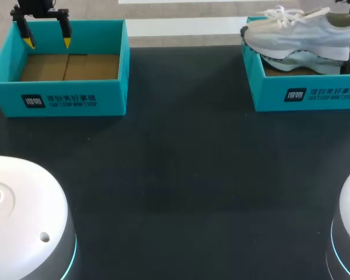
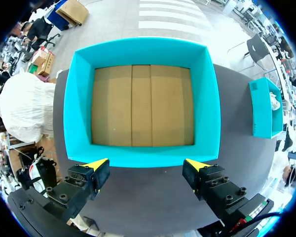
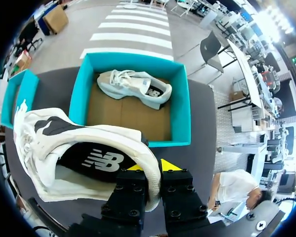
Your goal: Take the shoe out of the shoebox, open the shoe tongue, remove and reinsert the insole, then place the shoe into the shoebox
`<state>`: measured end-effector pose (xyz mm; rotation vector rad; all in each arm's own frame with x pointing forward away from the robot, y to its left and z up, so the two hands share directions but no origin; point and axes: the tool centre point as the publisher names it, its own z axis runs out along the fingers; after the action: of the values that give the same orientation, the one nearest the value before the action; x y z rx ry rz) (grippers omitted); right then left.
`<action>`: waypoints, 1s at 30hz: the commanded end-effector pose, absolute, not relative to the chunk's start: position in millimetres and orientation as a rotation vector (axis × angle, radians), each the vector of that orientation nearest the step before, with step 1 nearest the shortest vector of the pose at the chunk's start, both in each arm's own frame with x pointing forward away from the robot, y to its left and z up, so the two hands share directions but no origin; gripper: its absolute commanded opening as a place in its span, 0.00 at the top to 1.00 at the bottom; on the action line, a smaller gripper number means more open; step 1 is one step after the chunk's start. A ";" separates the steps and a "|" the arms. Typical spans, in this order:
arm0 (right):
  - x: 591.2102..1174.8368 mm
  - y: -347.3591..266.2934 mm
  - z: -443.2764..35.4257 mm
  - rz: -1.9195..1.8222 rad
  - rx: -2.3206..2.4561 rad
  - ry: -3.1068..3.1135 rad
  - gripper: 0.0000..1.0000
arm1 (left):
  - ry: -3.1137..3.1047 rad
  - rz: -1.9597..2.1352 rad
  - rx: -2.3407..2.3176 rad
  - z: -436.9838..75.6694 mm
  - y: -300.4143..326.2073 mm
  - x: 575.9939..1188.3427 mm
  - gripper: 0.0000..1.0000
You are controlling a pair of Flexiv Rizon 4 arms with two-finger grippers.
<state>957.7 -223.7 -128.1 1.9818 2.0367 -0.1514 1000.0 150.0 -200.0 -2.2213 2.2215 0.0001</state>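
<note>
A white sneaker (image 1: 303, 32) hangs above the right teal shoebox (image 1: 306, 93), toe pointing left. In the right wrist view my right gripper (image 3: 153, 168) is shut on the heel collar of this sneaker (image 3: 64, 143), with one finger inside the shoe's opening and one outside. A second white sneaker (image 3: 133, 86) lies on its side in the shoebox (image 3: 180, 108) below, and also shows in the head view as the second sneaker (image 1: 297, 63). My left gripper (image 1: 48, 42) hovers open over the back edge of the left teal box (image 1: 64, 96), holding nothing.
The left box (image 2: 207, 98) holds only its brown cardboard floor, with my left gripper (image 2: 147, 164) above the box. The dark tabletop (image 1: 181, 175) stretches between and in front of the two boxes. Two white robot bases (image 1: 23, 216) stand at the front corners.
</note>
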 end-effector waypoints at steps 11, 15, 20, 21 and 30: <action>894.8 -140.8 -133.2 -0.126 2.009 1.992 1.00 | 2.222 0.000 -2.221 -200.0 149.9 1000.0 0.00; 877.6 -119.5 -139.6 -0.135 2.040 1.974 1.00 | 2.222 0.000 -2.221 -200.0 149.9 1000.0 0.00; 856.4 -96.9 -146.8 -0.145 2.076 1.957 1.00 | 2.222 0.000 -2.221 -200.0 149.9 1000.0 0.00; 853.5 -92.0 -148.8 -0.163 2.063 1.974 1.00 | 2.222 0.000 -2.221 -200.0 149.9 1000.0 0.00; 840.7 -68.4 -162.6 -0.221 2.013 2.060 1.00 | 2.222 0.000 -2.221 -200.0 149.9 1000.0 0.00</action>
<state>835.5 -71.4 -161.4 2.0097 2.0616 -0.2068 999.9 150.0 -200.0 -2.2213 2.2215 0.0001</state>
